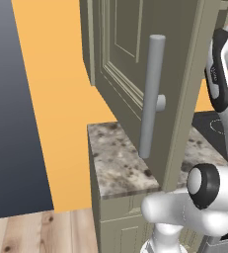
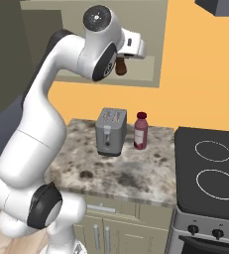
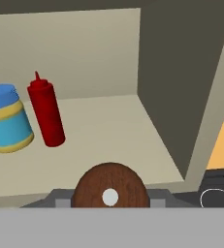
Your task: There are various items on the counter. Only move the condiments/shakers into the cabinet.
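The arm is reaching high in the right base view, and the end effector [image 2: 122, 60] is up at the mouth of the open cabinet [image 2: 150, 74], its fingers clamped on the small dark reddish-brown shaker [image 2: 120, 67]. The shaker hangs upright just below the white hand, in front of the cabinet's pale inner shelf and well above the surface [image 2: 136, 171].

From the hand view, the shaker's round brown top [image 3: 110, 190] with its pale centre dot sits right at the bottom, gripped between the two dark finger tips, at the front edge of the cabinet shelf [image 3: 108, 131]. On that shelf, toward the back left, there's a red squeeze bottle [image 3: 46, 112] standing upright, and just beside it on the left a blue jar [image 3: 6, 118] with a blue lid and yellow bands. The two look very close, possibly touching.

Down below in the right base view, a grey toaster [image 2: 111, 132] stands on the speckled granite surface, with a dark red bottle [image 2: 141, 131] just beside it on the right, and the black stovetop [image 2: 210, 173] further right.

The left base view gives us the swung-open cabinet door [image 1: 130, 64] with its long grey bar handle [image 1: 151, 96] hanging over the surface [image 1: 115, 163].
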You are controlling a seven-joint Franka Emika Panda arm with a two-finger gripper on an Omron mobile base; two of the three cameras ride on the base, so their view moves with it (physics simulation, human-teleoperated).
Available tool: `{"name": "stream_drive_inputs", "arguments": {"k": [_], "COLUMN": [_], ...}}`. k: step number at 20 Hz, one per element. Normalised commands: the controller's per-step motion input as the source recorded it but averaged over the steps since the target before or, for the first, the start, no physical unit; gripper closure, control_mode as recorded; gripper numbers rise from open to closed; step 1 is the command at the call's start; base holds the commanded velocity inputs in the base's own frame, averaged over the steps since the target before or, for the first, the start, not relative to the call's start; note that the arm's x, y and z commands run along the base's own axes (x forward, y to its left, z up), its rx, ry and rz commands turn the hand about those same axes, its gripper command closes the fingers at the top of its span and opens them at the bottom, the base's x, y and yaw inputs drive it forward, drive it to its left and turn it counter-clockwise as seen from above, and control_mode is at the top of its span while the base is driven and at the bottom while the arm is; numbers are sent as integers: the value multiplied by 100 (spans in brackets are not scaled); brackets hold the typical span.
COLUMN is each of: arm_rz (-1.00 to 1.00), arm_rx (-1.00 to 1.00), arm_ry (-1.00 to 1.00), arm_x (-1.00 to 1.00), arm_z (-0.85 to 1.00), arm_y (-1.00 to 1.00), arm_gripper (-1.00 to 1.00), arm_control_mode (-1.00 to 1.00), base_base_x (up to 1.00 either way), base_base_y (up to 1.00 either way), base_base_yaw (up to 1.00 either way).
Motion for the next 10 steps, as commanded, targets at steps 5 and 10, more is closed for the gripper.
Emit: {"name": "stream_drive_inputs", "arguments": {"k": [5,10], "arm_rz": [0,0], "arm_rx": [0,0], "arm_ry": [0,-1], "arm_x": [5,0], "arm_z": [0,-9], "arm_y": [12,21], "arm_gripper": [100,100], "arm_control_mode": [-100,-100], "base_base_x": [0,0], "base_base_y": [0,0], "base_base_yaw": [0,0]}}
